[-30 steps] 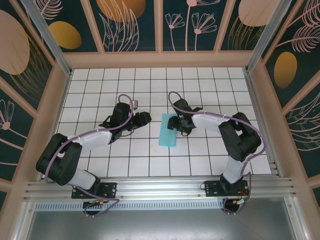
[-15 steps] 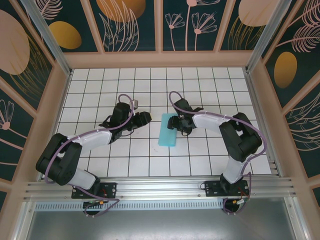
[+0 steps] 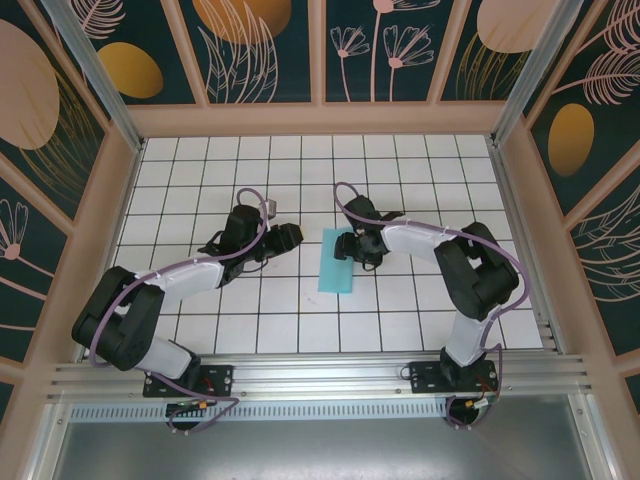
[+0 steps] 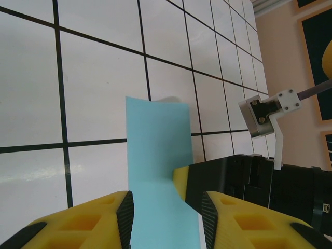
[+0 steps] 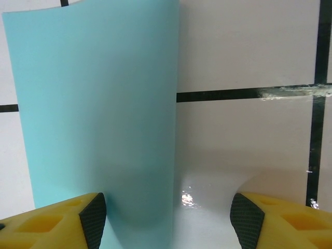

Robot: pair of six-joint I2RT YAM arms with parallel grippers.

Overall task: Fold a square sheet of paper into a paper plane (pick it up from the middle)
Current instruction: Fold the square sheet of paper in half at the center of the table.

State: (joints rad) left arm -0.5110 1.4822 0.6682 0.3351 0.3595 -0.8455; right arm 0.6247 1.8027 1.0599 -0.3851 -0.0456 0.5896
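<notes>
item: folded light turquoise paper rectangle [image 3: 336,261], lying mid white grid-tiled table [image 3: 300,320], long side running near to far. right gripper [image 5: 168,207]: jaws wide apart, straddling the paper's long edge near its middle, nothing clamped. left gripper [image 4: 166,203]: jaws parted, empty, just left of the paper.

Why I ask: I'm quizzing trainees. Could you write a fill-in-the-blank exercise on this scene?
The paper lies on the ____ tiled table. The left tool stands apart from it; the right tool is at its ____ edge. Both tools' fingers are ____.
Missing: white; right; yellow.
</notes>
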